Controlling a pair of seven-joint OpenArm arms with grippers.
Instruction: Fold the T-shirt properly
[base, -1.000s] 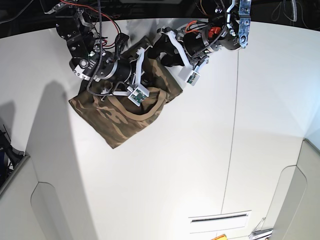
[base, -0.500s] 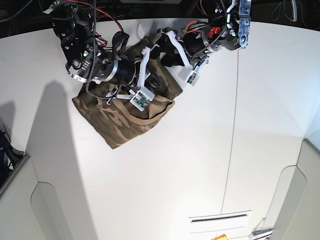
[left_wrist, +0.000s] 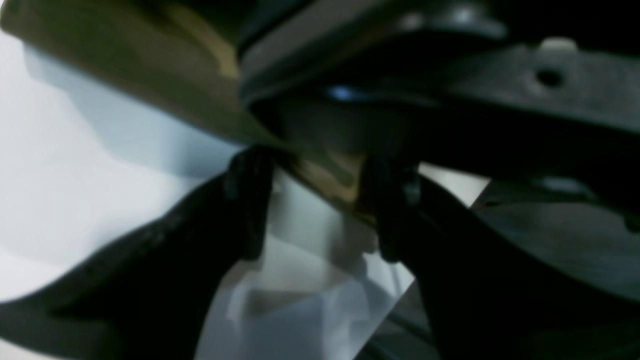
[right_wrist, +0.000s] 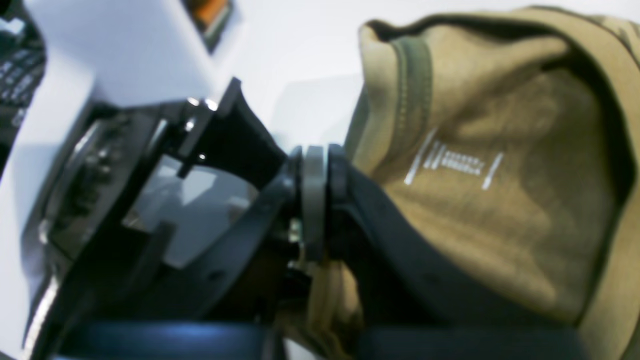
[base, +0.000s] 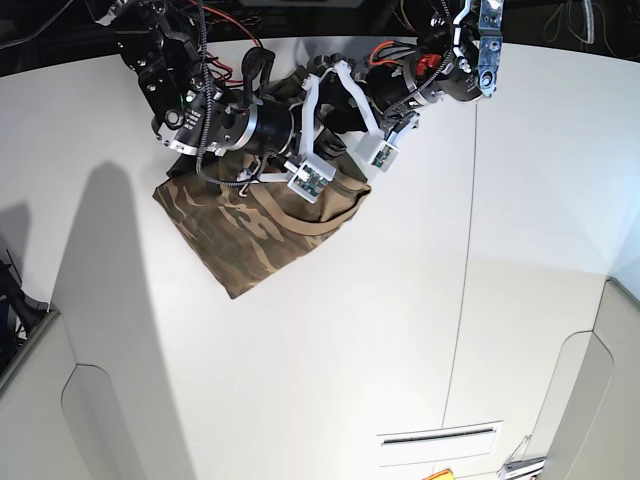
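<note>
The camouflage T-shirt (base: 245, 235) lies bunched at the far left of the white table, with its upper edge lifted under both arms. In the right wrist view my right gripper (right_wrist: 314, 200) is shut, its pads pressed together on a tan fold of the T-shirt (right_wrist: 500, 210); the cloth's inside, with pale printed marks, fills the right side. In the left wrist view my left gripper (left_wrist: 317, 210) is open. An olive and tan edge of the T-shirt (left_wrist: 150, 65) runs across its fingertips (left_wrist: 245, 200), with white table visible through the gap.
The white table (base: 400, 330) reaches forward and right, crossed by a thin seam (base: 465, 300). Its dark back edge runs just behind the arms. A slotted vent (base: 440, 437) lies near the front. A grey panel (base: 30, 390) stands at the lower left.
My right arm has risen and swung inward with the shirt's collar edge in its grip, carrying the cloth toward the left arm. The left arm has barely moved.
</note>
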